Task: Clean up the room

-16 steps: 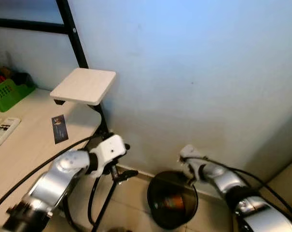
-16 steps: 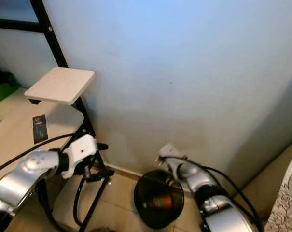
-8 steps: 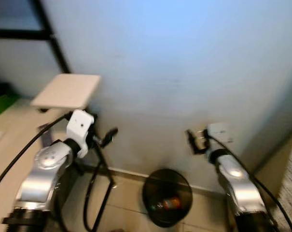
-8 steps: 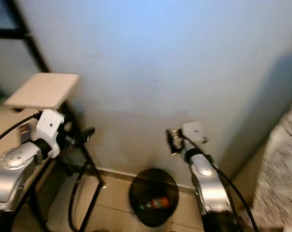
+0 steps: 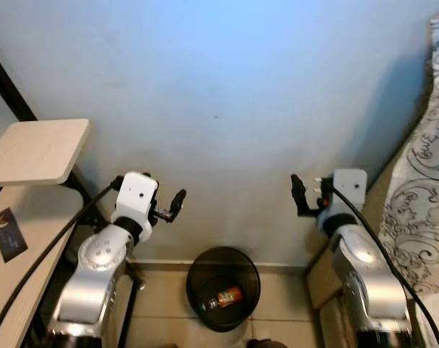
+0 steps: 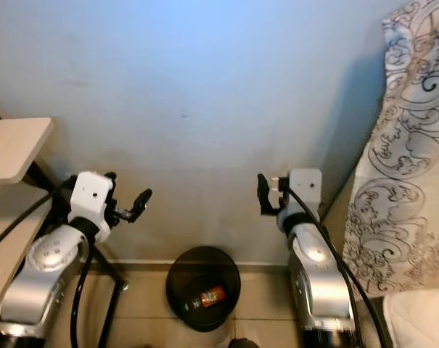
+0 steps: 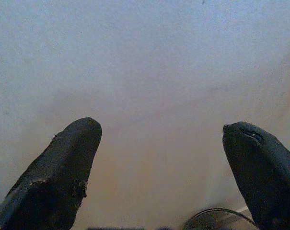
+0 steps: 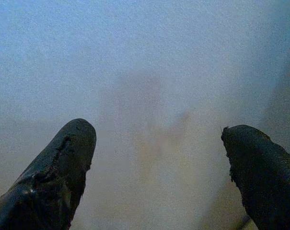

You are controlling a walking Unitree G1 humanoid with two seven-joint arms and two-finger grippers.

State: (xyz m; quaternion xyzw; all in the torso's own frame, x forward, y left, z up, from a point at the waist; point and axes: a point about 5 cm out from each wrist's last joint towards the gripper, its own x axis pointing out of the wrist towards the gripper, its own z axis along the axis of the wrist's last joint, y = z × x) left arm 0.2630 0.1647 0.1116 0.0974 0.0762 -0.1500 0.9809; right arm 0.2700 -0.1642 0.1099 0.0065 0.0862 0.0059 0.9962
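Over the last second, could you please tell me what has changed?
Both arms rose: the right gripper left the bin rim, and the left gripper came up too; both now hang open before the wall. The camera swung right. The bottle stays in the bin.

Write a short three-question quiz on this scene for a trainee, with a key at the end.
1. True or false: the left gripper is shut on a piece of rubbish.
2. Where does the black bin stand?
A. on the desk
B. on the floor by the wall, between the two arms
C. on the bed
3. Fill in the missing word: the orange item lies ____ the bin.

Key:
1. False. Its fingers stand apart with nothing between them, and the same goes for the right gripper.
2. B
3. inside
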